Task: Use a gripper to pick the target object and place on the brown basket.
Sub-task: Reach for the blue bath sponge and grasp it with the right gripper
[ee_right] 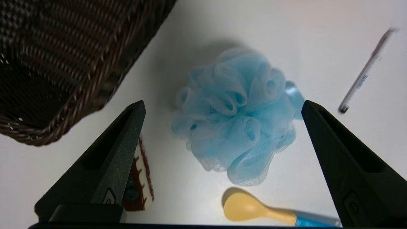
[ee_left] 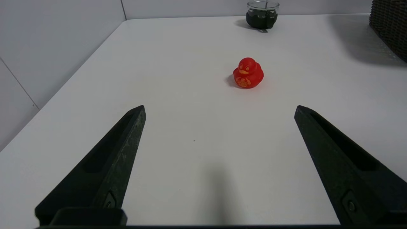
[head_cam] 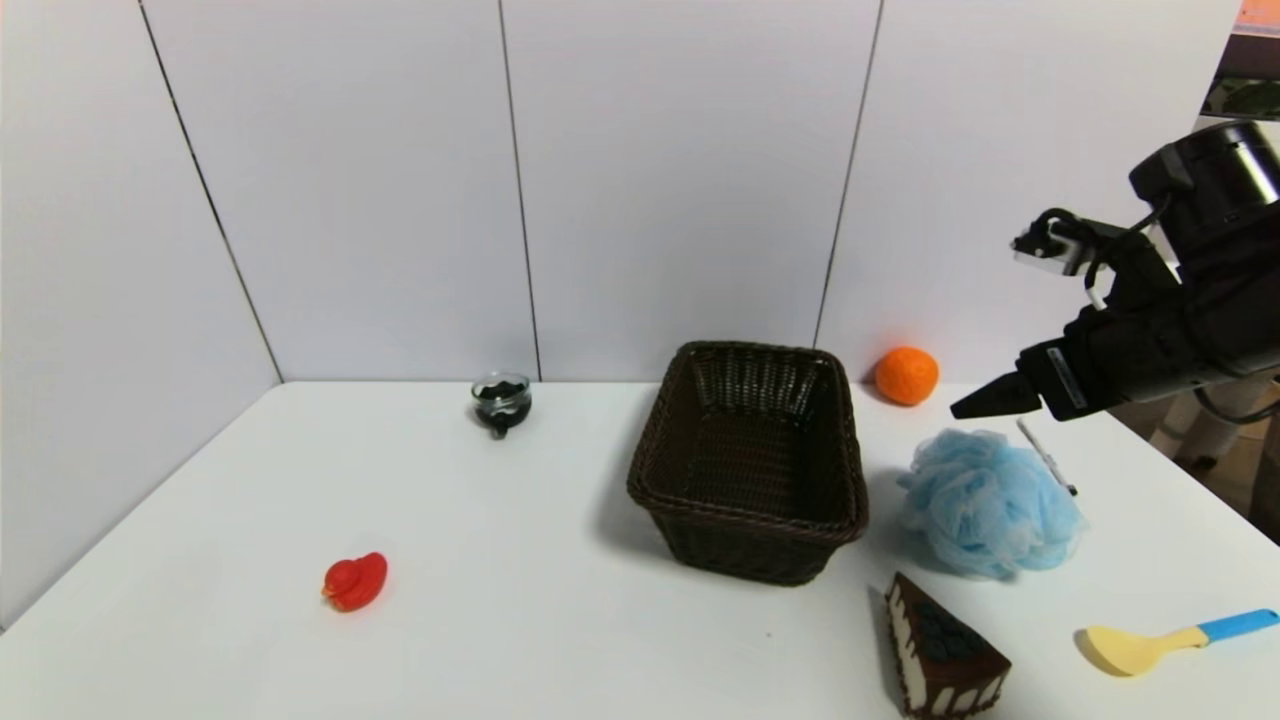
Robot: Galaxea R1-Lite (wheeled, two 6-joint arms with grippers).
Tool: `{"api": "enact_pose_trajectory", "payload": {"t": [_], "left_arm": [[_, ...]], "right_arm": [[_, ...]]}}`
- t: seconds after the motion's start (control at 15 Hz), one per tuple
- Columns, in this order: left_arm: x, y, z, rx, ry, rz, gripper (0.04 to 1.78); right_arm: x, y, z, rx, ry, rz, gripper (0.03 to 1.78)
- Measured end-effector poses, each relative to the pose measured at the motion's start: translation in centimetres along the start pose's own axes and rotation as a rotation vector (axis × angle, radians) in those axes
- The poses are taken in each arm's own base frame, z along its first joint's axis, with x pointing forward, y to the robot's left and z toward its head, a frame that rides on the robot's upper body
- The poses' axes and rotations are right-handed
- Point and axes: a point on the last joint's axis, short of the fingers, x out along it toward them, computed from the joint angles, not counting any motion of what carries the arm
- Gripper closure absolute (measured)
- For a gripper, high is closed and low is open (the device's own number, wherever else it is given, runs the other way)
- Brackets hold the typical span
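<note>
right gripper [ee_right: 222,106] open, held above | pouf [head_cam: 990,503] seen under it, basket [head_cam: 750,520] at 9 o'clock of the pouf | left gripper [ee_left: 219,108] open, parked

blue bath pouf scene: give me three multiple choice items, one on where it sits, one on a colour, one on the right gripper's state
1. Where is the blue bath pouf?
A. inside the brown basket
B. on the table, on the basket's right
C. beside the red duck

2. What colour is the spoon's bowl?
A. yellow
B. green
C. red

3. What state is the right gripper in?
A. shut on the pouf
B. shut on nothing
C. open above the pouf

Answers: 1 B, it lies on the white table past the basket's right wall. 2 A, yellow bowl, blue handle. 3 C, its fingers are spread wide with the pouf below, untouched.
</note>
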Motion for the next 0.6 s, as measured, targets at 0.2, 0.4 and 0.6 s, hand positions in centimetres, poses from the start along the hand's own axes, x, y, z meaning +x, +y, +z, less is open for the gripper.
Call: {"api": "enact_pose_trajectory", "payload": {"t": [0.2, 0.4, 0.6], "left_arm": [[0.0, 0.0, 0.0, 0.000, 0.000, 0.000, 0.13], [0.0, 0.0, 0.0, 0.000, 0.000, 0.000, 0.13], [0.0, 0.0, 0.0, 0.000, 0.000, 0.000, 0.13]], "right_arm": [[1.3, 0.3, -0.3, 0.005, 0.140, 0.037, 0.12], [2.8, 0.2, -0.3, 0.009, 0.183, 0.041, 0.12], [4.1, -0.6, -0.2, 0.024, 0.216, 0.005, 0.12]]}}
